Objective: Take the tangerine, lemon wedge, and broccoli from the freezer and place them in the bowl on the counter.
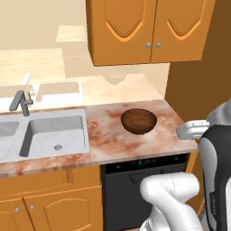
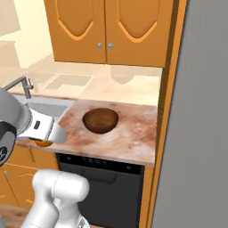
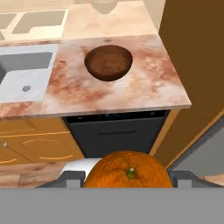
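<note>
My gripper (image 3: 127, 178) is shut on the tangerine (image 3: 127, 169), a bright-orange round fruit between the dark fingertips (image 3: 71, 177). In the right base view the tangerine (image 2: 43, 143) peeks out under the gripper (image 2: 46, 140), held in the air in front of the counter's front edge. The dark-brown bowl (image 1: 139, 121) (image 2: 100, 120) (image 3: 108, 62) sits empty on the marbled counter (image 1: 108, 142) (image 2: 133, 138) (image 3: 151, 83), ahead of the hand. The grey freezer (image 2: 198, 133) stands at the right. Lemon wedge and broccoli are out of view.
An inset grey sink (image 1: 54, 135) with a faucet (image 1: 20, 101) lies left of the bowl. A black under-counter appliance (image 1: 131, 180) (image 3: 116, 131) sits below the counter. Orange wall cabinets (image 1: 149, 27) hang above the bowl. An orange side panel (image 2: 167, 111) borders the counter's right end.
</note>
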Robot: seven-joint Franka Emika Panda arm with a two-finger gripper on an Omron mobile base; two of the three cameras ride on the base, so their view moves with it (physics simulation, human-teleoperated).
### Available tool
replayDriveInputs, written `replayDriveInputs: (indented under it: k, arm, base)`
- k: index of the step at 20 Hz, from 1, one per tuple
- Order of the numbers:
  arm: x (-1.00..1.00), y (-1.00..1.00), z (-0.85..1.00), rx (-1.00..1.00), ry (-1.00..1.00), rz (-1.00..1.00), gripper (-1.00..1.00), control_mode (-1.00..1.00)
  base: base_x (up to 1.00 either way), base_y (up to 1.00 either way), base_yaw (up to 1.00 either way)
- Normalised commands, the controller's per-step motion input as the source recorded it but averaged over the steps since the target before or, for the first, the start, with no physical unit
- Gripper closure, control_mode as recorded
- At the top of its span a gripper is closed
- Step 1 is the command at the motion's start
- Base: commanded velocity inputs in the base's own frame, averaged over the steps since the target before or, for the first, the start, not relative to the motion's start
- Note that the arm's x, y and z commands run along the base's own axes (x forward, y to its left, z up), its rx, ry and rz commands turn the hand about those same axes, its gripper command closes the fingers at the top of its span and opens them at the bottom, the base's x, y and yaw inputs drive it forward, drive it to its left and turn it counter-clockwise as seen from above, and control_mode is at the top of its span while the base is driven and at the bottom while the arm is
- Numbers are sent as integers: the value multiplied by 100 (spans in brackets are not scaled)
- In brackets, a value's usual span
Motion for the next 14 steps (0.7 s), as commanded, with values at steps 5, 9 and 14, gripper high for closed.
replayDriveInputs:
  k: [5, 9, 14]
  arm:
    - [0, 0, 0, 0, 0, 0, 100, 100]
    - [22, 4, -1, 0, 2, 0, 100, -100]
    - [100, 19, -24, 0, 15, 0, 100, -100]
  base:
    - [68, 0, 0]
    - [56, 0, 0]
    - [0, 0, 0]
